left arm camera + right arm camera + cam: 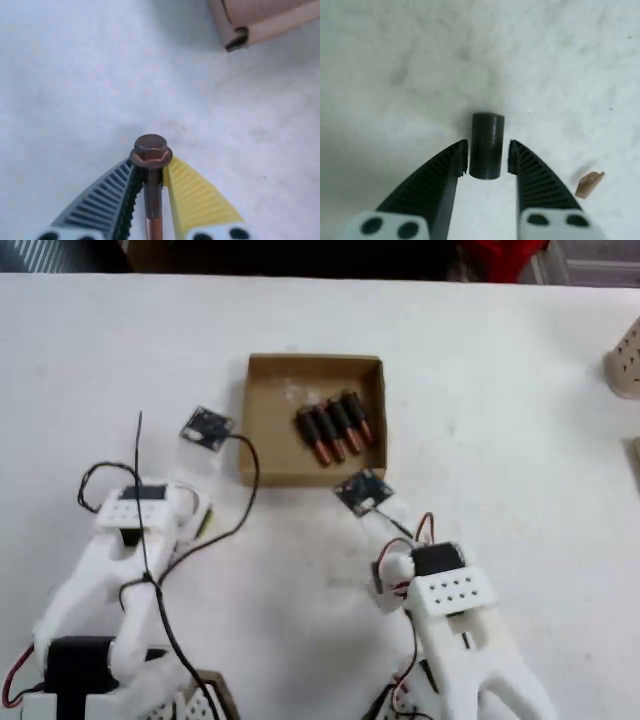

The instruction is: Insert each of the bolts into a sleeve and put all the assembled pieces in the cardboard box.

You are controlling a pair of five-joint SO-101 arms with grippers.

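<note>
From above, the cardboard box (265,415) sits on the white surface (520,400) with four put-together pieces (335,428) side by side inside. In my left wrist view, my left jaws squeeze a bolt (151,150), its head sticking out past the tips, a box corner beyond. In my right wrist view, my right jaws are a little apart around a black sleeve (486,145), not touching it.

Black sleeve (487,145) between parted tool (488,151) fingers, seemingly ungripped.
</note>
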